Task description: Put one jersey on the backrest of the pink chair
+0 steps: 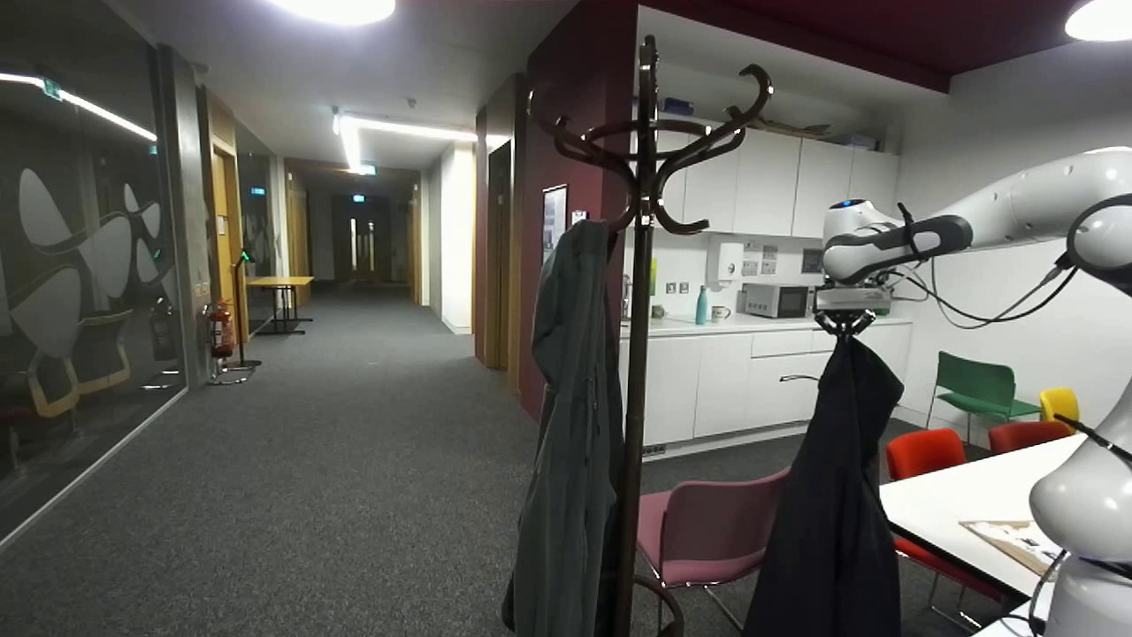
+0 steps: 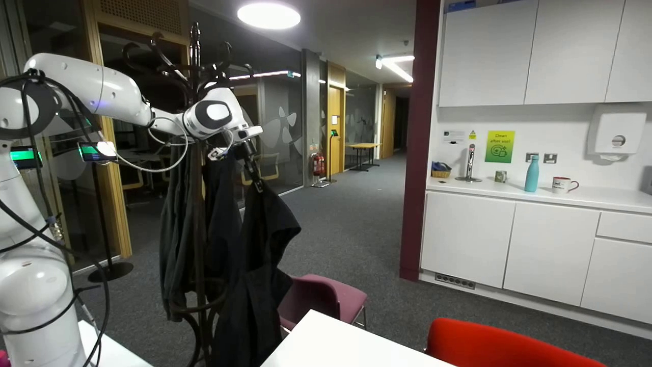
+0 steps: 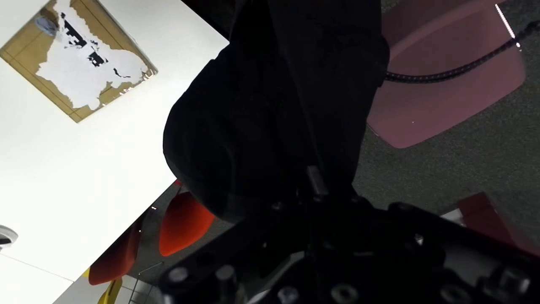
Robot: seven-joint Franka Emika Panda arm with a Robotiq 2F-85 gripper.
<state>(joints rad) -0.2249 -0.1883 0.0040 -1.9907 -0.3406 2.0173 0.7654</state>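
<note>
Jersey (image 1: 833, 500), bottom outside both exterior views

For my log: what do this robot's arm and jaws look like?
The arm is glossy white with rounded segments, dark joint rings and a small blue light toward its end. Black cables run along it. The jaws are black, built of jointed links.

In an exterior view, 2 round lamps (image 1: 334, 7) glare, the carpet (image 1: 354, 433) dim.
</note>
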